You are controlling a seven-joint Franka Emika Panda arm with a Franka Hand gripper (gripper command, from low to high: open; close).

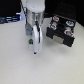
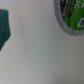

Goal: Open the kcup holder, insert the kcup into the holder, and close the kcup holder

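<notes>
Exterior view: the holder (image 1: 61, 30) sits open at right; the fingers (image 1: 35, 48) seem to be hovering over the kcup (image 1: 31, 41), left of it. Next: line up with the kcup and grip it.

The black kcup holder (image 1: 61, 31) sits on the white table at the exterior view's two o'clock, its top showing round slots. The kcup (image 2: 73, 15), white-rimmed with a green top, appears blurred in the wrist view.
</notes>
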